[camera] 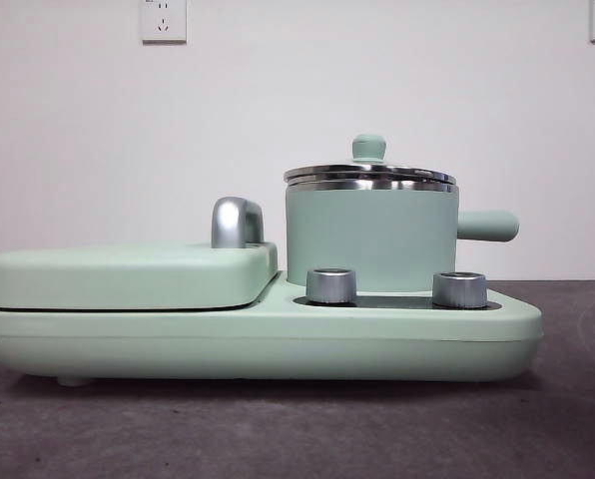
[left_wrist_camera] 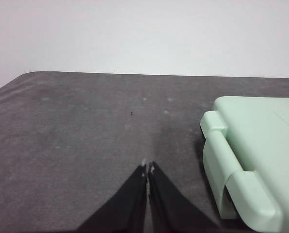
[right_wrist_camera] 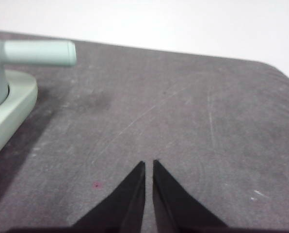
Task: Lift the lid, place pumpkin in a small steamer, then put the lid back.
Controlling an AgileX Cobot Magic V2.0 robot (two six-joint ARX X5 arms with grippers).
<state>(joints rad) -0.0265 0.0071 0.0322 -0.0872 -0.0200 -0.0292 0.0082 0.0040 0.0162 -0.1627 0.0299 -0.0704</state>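
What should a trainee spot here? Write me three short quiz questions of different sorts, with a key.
1. True or false: the lid sits on the small steamer.
2. The left gripper is: A) shut on the lid; B) shut, holding nothing, above the table; C) wide open.
3. How many silver knobs show on the front of the appliance base?
Key: 1 true; 2 B; 3 two.

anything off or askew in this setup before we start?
Nothing looks damaged or askew. The lid sits level on the small steamer, which stands upright on the appliance base. One oddity: no pumpkin shows in any view. Both grippers hang shut over bare table.
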